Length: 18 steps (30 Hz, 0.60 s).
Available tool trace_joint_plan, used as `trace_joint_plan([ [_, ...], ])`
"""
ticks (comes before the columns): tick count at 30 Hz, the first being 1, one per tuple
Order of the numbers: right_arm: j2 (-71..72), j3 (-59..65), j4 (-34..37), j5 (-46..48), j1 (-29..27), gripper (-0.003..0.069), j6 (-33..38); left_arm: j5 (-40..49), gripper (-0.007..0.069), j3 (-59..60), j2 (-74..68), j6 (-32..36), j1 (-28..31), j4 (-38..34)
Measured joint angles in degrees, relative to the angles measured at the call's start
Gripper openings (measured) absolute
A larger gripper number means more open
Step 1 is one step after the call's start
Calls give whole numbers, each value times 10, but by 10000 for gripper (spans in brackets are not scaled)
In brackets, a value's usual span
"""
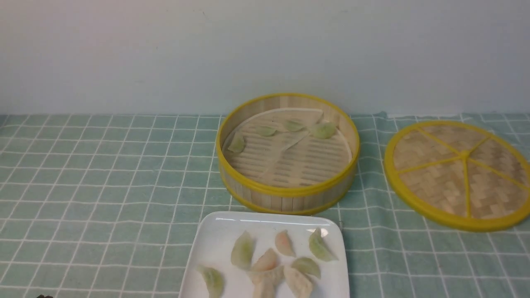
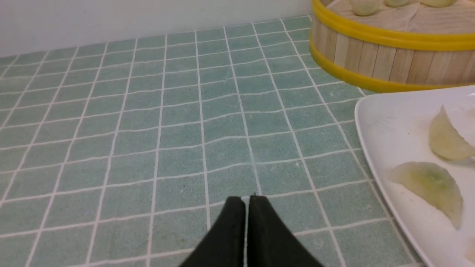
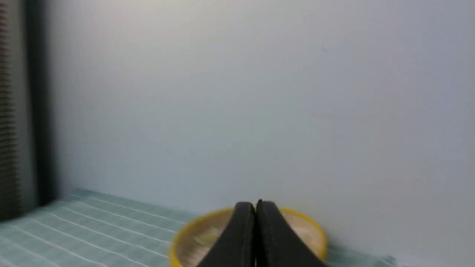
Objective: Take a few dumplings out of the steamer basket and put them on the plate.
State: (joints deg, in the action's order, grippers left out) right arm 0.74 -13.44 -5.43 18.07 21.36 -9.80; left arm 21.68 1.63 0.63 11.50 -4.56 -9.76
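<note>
The steamer basket [image 1: 285,191] stands at mid table with several pale green dumplings [image 1: 323,130] along its far side on a paper liner. Just in front of it, the white plate [image 1: 215,248] holds several dumplings [image 1: 242,250], green, pinkish and cream. Neither gripper shows in the front view. My left gripper [image 2: 246,198] is shut on nothing, low over the cloth, apart from the plate [image 2: 389,126] and the basket [image 2: 371,55]. My right gripper [image 3: 255,203] is shut and empty, raised, with the blurred basket [image 3: 178,237] beyond its tips.
The flat woven lid [image 1: 459,174] with yellow spokes lies right of the basket. A green checked cloth [image 1: 103,174] covers the table up to a pale wall [image 1: 165,49]. A dark upright post [image 3: 37,111] shows in the right wrist view.
</note>
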Motion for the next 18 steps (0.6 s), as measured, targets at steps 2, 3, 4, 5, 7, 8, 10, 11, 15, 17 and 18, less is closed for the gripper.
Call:
trace_joint_plan([
  [2, 0, 48, -1, 0, -98, -15, 0, 0, -6, 0, 0, 0, 0, 0],
  [3, 0, 69, -1, 0, -128, -15, 0, 0, -6, 0, 0, 0, 0, 0],
  [4, 0, 90, -1, 1, -172, -15, -1, 0, -6, 0, 0, 0, 0, 0],
  [5, 0, 103, -1, 1, -177, -15, 0, 0, -6, 0, 0, 0, 0, 0],
  [7, 0, 141, -1, 11, -217, -15, 0, 0, -6, 0, 0, 0, 0, 0],
  [8, 0, 144, -1, 16, -220, -15, 0, 0, -6, 0, 0, 0, 0, 0],
  [10, 0, 148, 1, 29, -224, -15, 0, 0, -6, 0, 0, 0, 0, 0],
  [11, 0, 148, 1, 29, -224, -15, 0, 0, -6, 0, 0, 0, 0, 0],
  [15, 0, 148, 1, 30, -224, -15, 0, 0, -6, 0, 0, 0, 0, 0],
  [17, 0, 148, 1, 30, -224, -15, 0, 0, -6, 0, 0, 0, 0, 0],
  [18, 0, 148, 1, 30, -224, -15, 0, 0, -6, 0, 0, 0, 0, 0],
])
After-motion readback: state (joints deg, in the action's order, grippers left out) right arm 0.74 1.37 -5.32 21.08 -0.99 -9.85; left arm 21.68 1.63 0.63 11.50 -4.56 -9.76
